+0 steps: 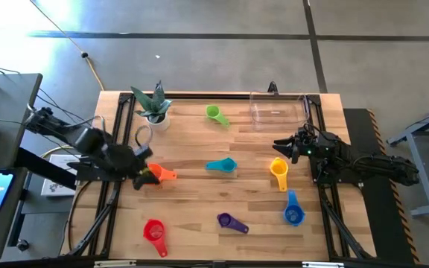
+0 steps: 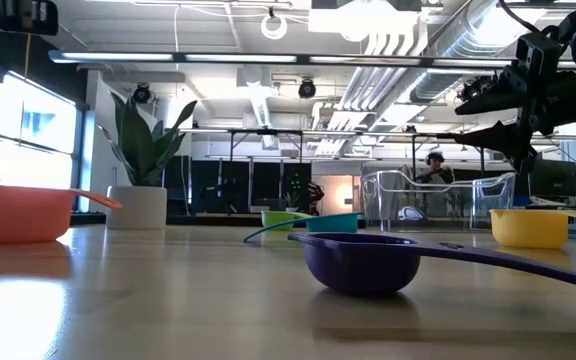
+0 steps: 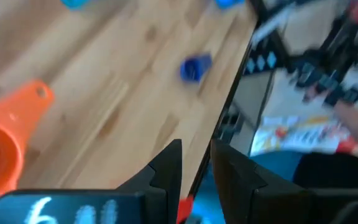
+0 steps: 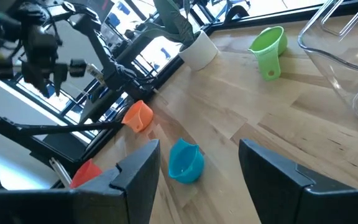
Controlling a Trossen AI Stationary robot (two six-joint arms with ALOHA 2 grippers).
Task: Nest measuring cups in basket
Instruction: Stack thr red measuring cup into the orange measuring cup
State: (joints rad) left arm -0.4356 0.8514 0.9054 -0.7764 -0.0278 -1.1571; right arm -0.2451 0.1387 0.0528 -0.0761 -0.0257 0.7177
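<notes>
Seven measuring cups lie apart on the wooden table: green (image 1: 216,115), orange (image 1: 165,174), teal (image 1: 222,165), yellow (image 1: 278,173), blue (image 1: 293,211), purple (image 1: 232,221) and red (image 1: 154,231). The clear basket (image 1: 278,110) stands at the far right with nothing in it. My left gripper (image 1: 144,169) hangs at the table's left side, just beside the orange cup (image 3: 5,146). Its fingers (image 3: 194,165) are a narrow gap apart with nothing between them. My right gripper (image 1: 283,144) waits near the basket, its fingers (image 4: 199,144) half open and pointing toward the teal cup (image 4: 185,162).
A white pot with a green plant (image 1: 155,112) stands at the far left. Black frame rails run along the table's left (image 1: 114,141) and right (image 1: 320,149) edges. The room beyond the table shows in the low view, with a person (image 2: 434,170) far behind.
</notes>
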